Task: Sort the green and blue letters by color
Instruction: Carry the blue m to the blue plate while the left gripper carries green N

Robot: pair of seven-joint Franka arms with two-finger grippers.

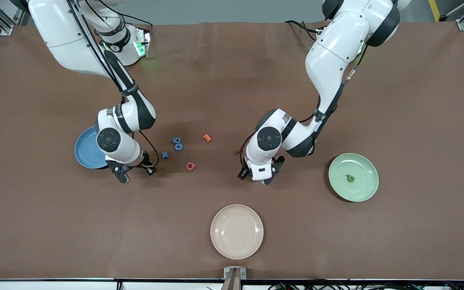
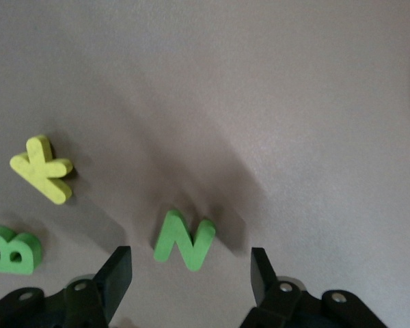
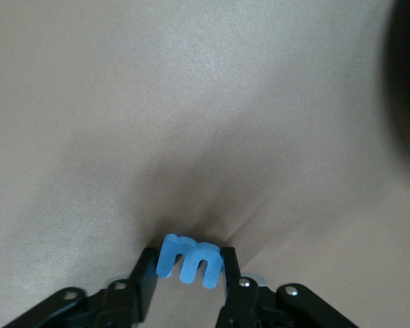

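Right gripper (image 3: 188,273) is down at the table just beside the blue plate (image 1: 85,151), toward the right arm's end, fingers pinched on a blue m (image 3: 189,260) that stands on edge between them; front view hides that letter under the wrist, only the right wrist view shows it. Left gripper (image 2: 190,273) is low over the table near the middle, between the loose letters and the green plate (image 1: 363,189), jaws spread wide and holding nothing, with a green N (image 2: 184,240) lying flat on the cloth between the fingertips but touching neither. Left wrist view also shows a green B (image 2: 10,251) and a yellow K (image 2: 44,169) near the N; front view shows none of the three, the arm covers them. Front view alone gives the rest: blue 6 (image 1: 176,140) and blue G (image 1: 179,146) touching each other, blue x (image 1: 164,154) just beside them toward the right gripper, a red letter (image 1: 191,166) nearer the camera than those, an orange letter (image 1: 207,138) toward the left arm's end, one small green letter (image 1: 350,178) already on the green plate, and a cream plate (image 1: 237,231) nearest the camera, well apart from everything
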